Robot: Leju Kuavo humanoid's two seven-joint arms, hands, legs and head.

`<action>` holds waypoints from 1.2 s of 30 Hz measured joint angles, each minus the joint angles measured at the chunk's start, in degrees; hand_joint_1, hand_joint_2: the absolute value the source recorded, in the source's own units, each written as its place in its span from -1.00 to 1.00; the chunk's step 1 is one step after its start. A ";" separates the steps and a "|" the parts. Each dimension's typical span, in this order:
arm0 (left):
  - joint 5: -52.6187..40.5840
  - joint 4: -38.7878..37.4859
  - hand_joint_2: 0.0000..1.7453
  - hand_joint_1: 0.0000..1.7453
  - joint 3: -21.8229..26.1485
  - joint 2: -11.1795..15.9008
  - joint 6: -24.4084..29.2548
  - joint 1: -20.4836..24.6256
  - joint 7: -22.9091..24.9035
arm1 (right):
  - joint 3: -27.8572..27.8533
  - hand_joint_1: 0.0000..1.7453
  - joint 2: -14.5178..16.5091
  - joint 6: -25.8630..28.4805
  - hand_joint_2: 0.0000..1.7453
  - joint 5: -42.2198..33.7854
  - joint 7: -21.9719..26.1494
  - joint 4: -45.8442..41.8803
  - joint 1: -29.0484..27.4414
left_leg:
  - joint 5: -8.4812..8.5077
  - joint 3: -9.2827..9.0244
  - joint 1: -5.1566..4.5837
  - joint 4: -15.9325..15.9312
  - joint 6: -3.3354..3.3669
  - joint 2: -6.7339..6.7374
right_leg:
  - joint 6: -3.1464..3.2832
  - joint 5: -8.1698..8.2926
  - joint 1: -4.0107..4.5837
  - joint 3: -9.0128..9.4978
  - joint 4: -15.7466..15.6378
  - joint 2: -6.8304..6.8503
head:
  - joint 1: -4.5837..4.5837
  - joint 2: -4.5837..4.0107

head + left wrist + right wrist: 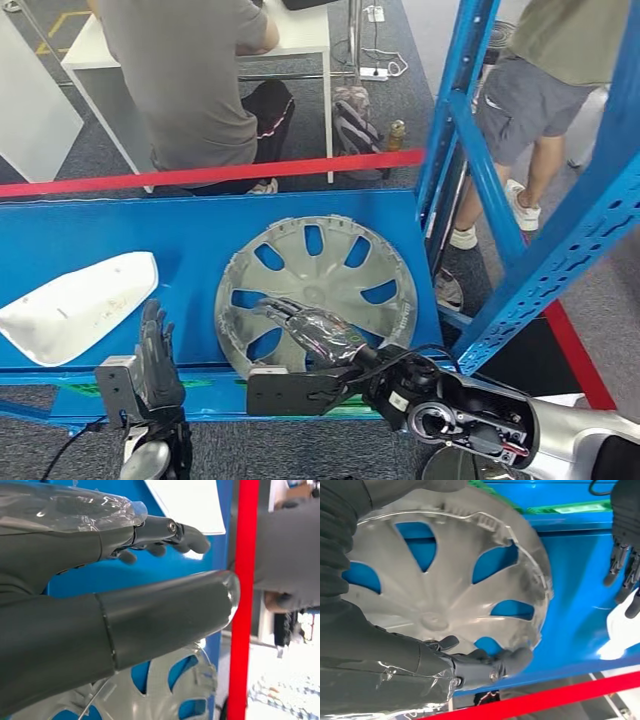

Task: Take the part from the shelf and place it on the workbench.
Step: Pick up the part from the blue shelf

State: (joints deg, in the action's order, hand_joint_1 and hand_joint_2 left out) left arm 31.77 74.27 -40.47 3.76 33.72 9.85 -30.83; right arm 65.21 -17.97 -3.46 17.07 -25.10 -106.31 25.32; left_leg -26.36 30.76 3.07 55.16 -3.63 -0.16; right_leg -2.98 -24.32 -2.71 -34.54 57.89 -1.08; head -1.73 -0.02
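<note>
The left robot hand (pixel 157 350) points to twelve o'clock, fingers straight and apart; the right robot hand (pixel 317 330) reaches toward ten o'clock, fingers extended.

Blue upright (pixel 451 110) flanks hubcap (pixel 332 262); white panel (pixel 75 305) lies well apart.

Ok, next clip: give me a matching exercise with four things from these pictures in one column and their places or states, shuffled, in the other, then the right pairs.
Things
1. round silver plastic wheel cover
2. white curved plastic panel
3. left robot hand
4. right robot hand

Places or states
A. fingers apart, holding nothing, at the blue shelf's front edge
B. lying at the shelf's left end
C. lying flat at the shelf's right end, blue showing through its slots
D. reaching over the wheel cover's near part

Pairs: 1-C, 2-B, 3-A, 4-D
</note>
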 joint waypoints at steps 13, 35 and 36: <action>0.25 0.24 -1.00 -1.00 0.62 0.05 0.01 0.23 -0.65 | 0.25 -1.00 0.21 0.18 1.00 0.00 0.11 0.47 0.67 | -0.24 -0.16 -5.05 0.33 6.82 0.13 | 1.97 2.09 2.65 -1.04 -0.81 0.08 | 1.11 0.00; 0.46 0.26 -1.00 -1.00 0.65 0.09 0.01 -0.25 -0.68 | 0.55 -1.00 0.29 0.35 1.00 0.00 0.14 1.05 0.97 | -5.47 10.08 -2.85 14.40 1.80 0.38 | 3.49 0.02 1.61 2.49 -2.68 1.03 | 0.91 0.00; 0.47 0.26 -1.00 -1.00 0.65 0.09 0.01 -0.26 -0.68 | 0.57 -1.00 0.29 0.34 1.00 0.00 0.14 1.09 0.96 | -6.00 10.30 -2.68 16.86 1.60 0.38 | 3.43 0.62 1.60 1.68 -2.66 1.03 | 1.06 0.00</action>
State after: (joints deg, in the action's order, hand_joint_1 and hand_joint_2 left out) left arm 32.24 74.53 -39.82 3.85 33.73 9.59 -31.52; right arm 65.78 -17.68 -3.11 17.07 -24.96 -105.22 26.28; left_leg -32.37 41.06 0.38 72.01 -2.03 0.22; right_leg 0.45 -23.70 -1.11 -32.87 55.23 -0.04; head -0.67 -0.02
